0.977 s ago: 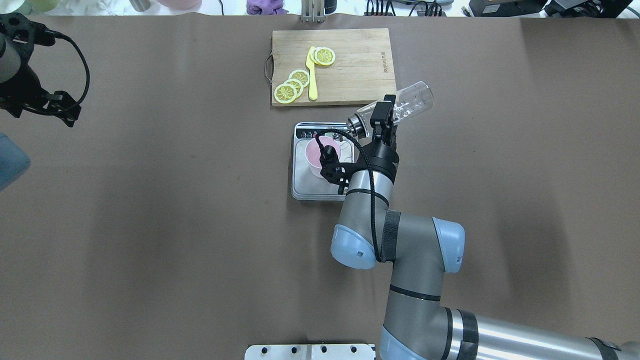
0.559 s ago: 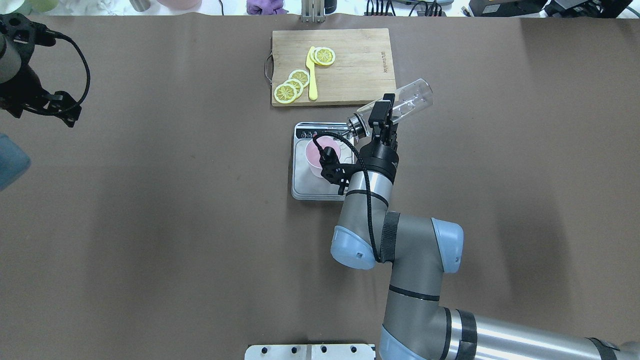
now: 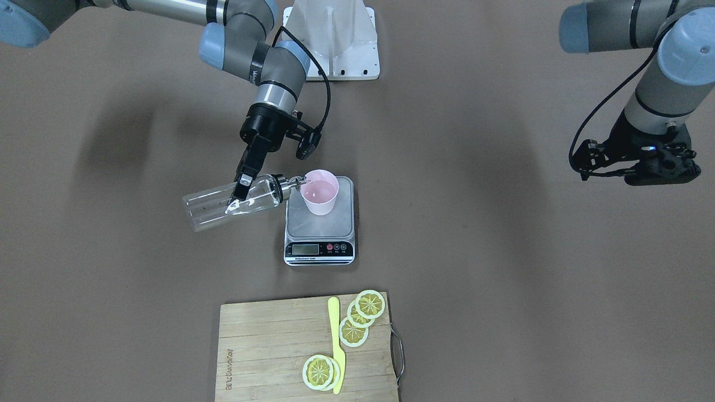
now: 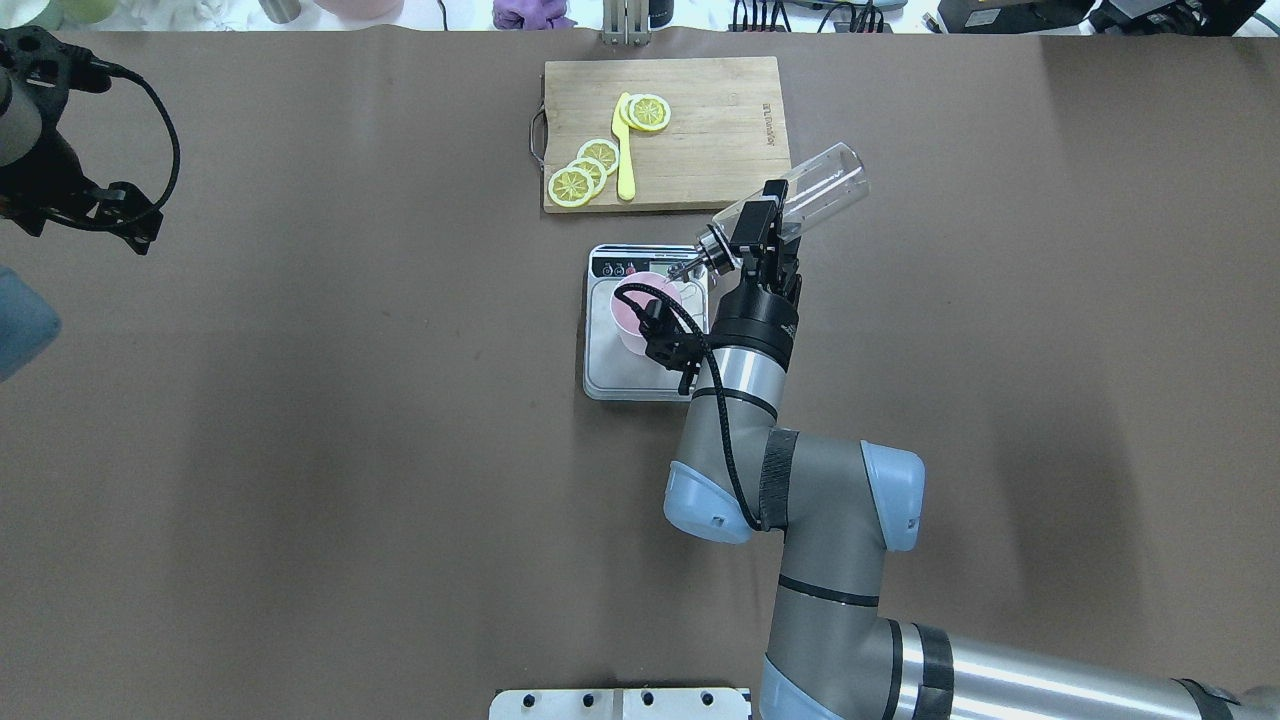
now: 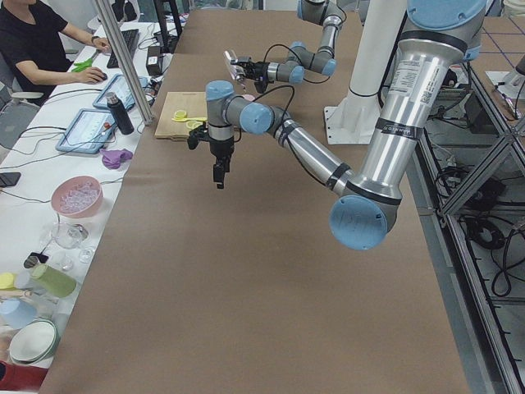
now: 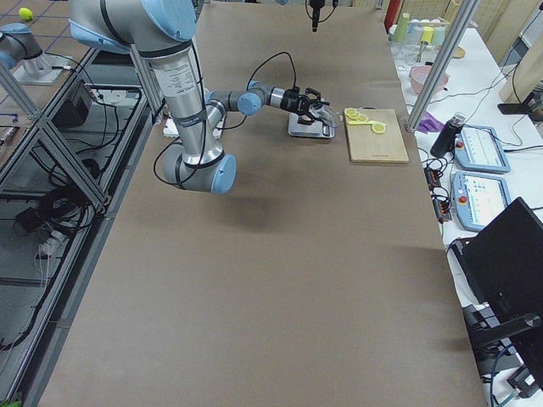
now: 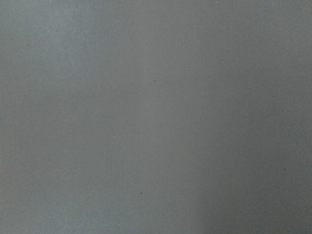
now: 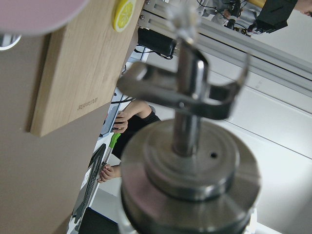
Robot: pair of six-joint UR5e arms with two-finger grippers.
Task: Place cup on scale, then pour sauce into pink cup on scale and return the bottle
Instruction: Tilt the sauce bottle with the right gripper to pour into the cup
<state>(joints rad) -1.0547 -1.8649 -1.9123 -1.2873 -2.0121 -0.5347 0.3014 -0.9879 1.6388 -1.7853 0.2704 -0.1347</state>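
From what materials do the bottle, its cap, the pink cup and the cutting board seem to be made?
Bottle: clear glass or hard plastic; the table shows through it.
Cap: polished metal, with bright reflections.
Cup: probably matte plastic, of even pale pink.
Cutting board: wood, perhaps bamboo; pale strips with grain show.

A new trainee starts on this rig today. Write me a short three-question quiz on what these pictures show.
1. True or false: the bottle stands upright.
2. Which arm's claw grips it? A) the robot's left B) the robot's right C) neither
3. What does the cup stand on?

Key
1. False: it is tilted, spout toward the cup.
2. B, the right claw.
3. The scale.
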